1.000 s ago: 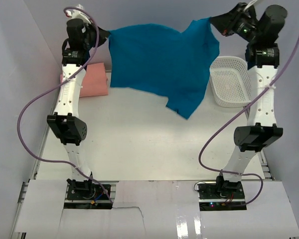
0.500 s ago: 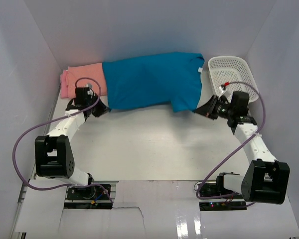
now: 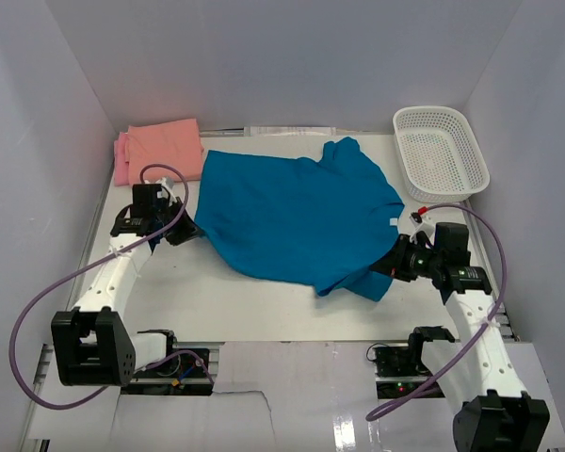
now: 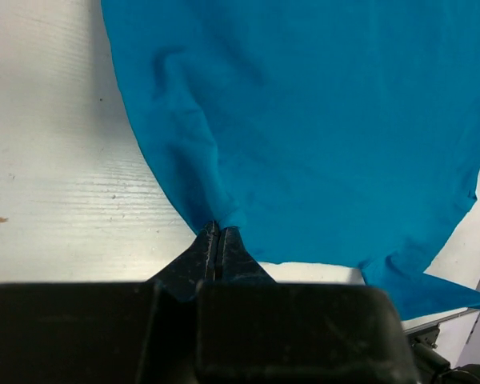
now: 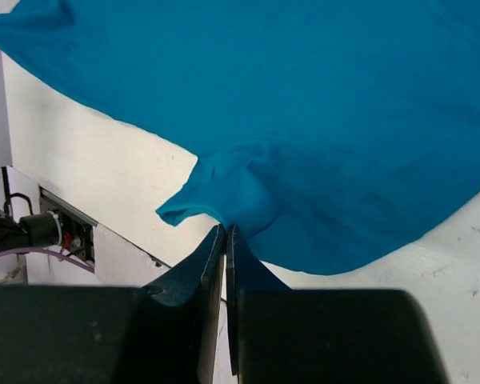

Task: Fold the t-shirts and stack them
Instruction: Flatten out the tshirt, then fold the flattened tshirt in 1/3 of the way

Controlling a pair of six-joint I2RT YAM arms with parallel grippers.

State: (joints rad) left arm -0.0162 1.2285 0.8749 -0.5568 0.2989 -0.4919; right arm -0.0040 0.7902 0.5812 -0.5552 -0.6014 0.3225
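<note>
Top external view: teal-blue t-shirt (image 3: 292, 221) spread unfolded over the middle of the table (image 3: 245, 301), lying askew, with one sleeve reaching toward the far side, not far from the white mesh basket (image 3: 431, 111) at far right. Folded and set at far left: salmon-orange t-shirt (image 3: 165, 143), seemingly on top of a pink t-shirt (image 3: 121, 160), of which only a strip showing along the left side.

Left wrist view: left pincer (image 4: 217, 232) closed tight on a pinch of the teal cloth at the garment's left edge, low over the table. Right wrist view: right pincer (image 5: 225, 232) likewise clamped on a bunched fold at the near right corner, with a small flap curling out beside the tips.

Judged as the laying-out step, nearly done: cloth down and mostly flat, no fold made yet. Next, probably: let go on both sides, re-grip along one edge, then bring that side over toward the middle. Calls for evenly matched grips and a low, slow carry, so as not to drag the whole garment across the table.

Teal cloth: thin, limp, matte knit, with soft ripples and a raised ridge by each grip, and an irregular outline with rounded sleeves. Folded pair: tidy, soft-edged rectangles. Basket: rigid perforated plastic with a rounded rim. Table: white, faintly ribbed, with a few specks.
</note>
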